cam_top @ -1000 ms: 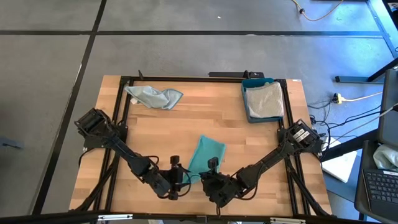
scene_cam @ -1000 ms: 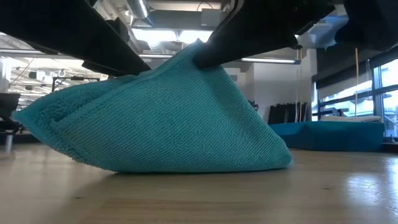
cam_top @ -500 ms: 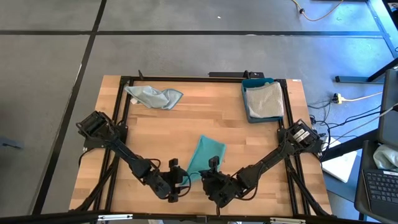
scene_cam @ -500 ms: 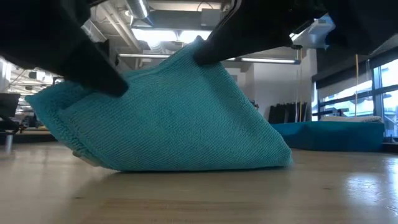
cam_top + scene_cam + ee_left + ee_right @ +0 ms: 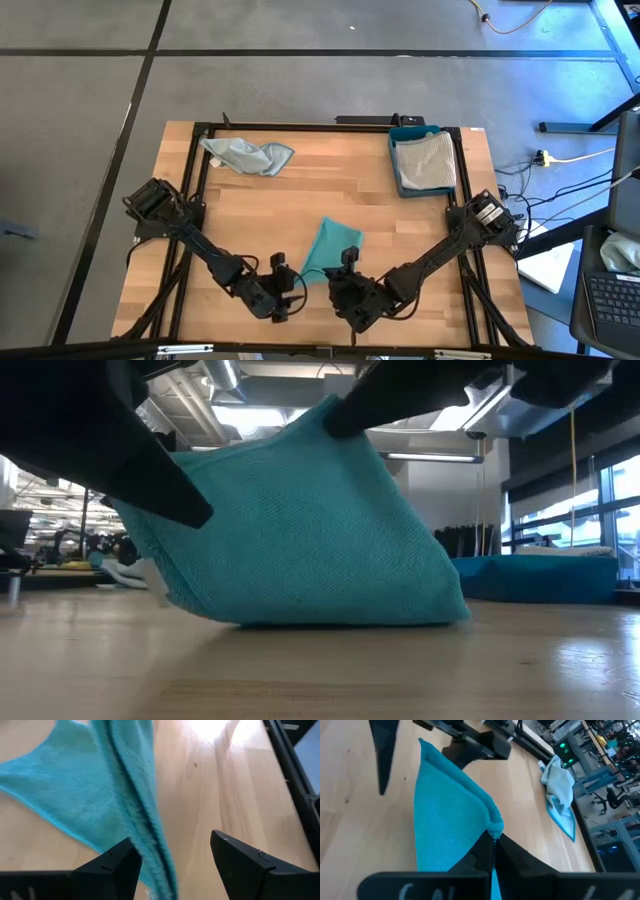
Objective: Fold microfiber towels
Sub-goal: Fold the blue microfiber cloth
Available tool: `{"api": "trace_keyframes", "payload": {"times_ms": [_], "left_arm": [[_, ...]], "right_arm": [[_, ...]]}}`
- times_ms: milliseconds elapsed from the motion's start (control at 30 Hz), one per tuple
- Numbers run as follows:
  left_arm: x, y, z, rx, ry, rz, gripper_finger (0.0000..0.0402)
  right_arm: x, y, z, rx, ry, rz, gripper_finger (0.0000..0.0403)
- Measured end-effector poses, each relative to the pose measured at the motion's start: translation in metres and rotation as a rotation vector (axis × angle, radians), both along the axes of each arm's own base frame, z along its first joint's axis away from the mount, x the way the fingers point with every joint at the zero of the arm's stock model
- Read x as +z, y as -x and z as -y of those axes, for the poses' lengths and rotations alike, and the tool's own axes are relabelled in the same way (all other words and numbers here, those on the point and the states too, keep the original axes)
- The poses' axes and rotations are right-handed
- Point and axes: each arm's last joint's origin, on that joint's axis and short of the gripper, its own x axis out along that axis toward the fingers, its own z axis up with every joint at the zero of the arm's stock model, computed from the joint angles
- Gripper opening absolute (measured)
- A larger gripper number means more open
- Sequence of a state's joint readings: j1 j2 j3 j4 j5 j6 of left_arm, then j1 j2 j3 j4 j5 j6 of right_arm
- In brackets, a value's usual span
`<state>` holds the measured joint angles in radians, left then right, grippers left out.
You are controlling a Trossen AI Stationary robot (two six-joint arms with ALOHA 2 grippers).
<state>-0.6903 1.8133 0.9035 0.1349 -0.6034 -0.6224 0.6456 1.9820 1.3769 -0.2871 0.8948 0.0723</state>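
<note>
Gripping, right gripper (image 5: 492, 836): fingers pressed together on a corner of the teal towel (image 5: 330, 250), lifting that corner off the table (image 5: 300, 190) near its front edge.
Left gripper (image 5: 172, 862): fingers spread apart around the towel's folded edge, not clamped on it.
Teal towel: front centre of the table, tented, far side resting on the wood.
Pale blue towel (image 5: 247, 155): crumpled at the back left.
Blue tray (image 5: 396, 140): back right, holding a folded grey towel (image 5: 424, 161).

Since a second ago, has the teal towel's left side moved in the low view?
Yes. The teal towel has risen on its left and drawn rightward off the table; its right corner stays put.
</note>
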Motion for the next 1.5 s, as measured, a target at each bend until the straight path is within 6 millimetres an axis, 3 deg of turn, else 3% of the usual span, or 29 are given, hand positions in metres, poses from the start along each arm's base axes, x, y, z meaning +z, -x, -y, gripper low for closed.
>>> {"api": "trace_keyframes", "payload": {"times_ms": [400, 767, 900, 1100, 1233, 1500], "left_arm": [[-0.001, 0.001, -0.001, 0.015, -0.021, -0.001, 0.0163], [-0.002, 0.002, -0.002, 0.016, -0.038, -0.017, 0.0009], [0.001, -0.001, -0.002, 0.011, -0.06, -0.013, 0.0002], [0.028, -0.024, -0.003, -0.032, -0.227, 0.026, 0.0001], [0.04, -0.04, -0.021, 0.013, -0.395, -0.02, 0.0], [0.039, -0.063, -0.065, 0.003, -0.43, -0.11, 0.0]], "right_arm": [[-0.005, 0.006, 0.004, -0.037, -0.006, -0.05, 0.0013], [-0.005, 0.007, 0.002, -0.031, -0.003, -0.052, 0.0013], [-0.005, 0.013, -0.003, -0.015, 0.009, -0.066, 0.0013], [0.008, 0.029, 0.001, -0.071, 0.014, -0.077, 0.0013], [0.011, 0.04, 0.009, -0.136, 0.01, -0.117, 0.0013], [0.007, 0.063, 0.022, -0.266, 0.069, -0.187, 0.0013]]}}
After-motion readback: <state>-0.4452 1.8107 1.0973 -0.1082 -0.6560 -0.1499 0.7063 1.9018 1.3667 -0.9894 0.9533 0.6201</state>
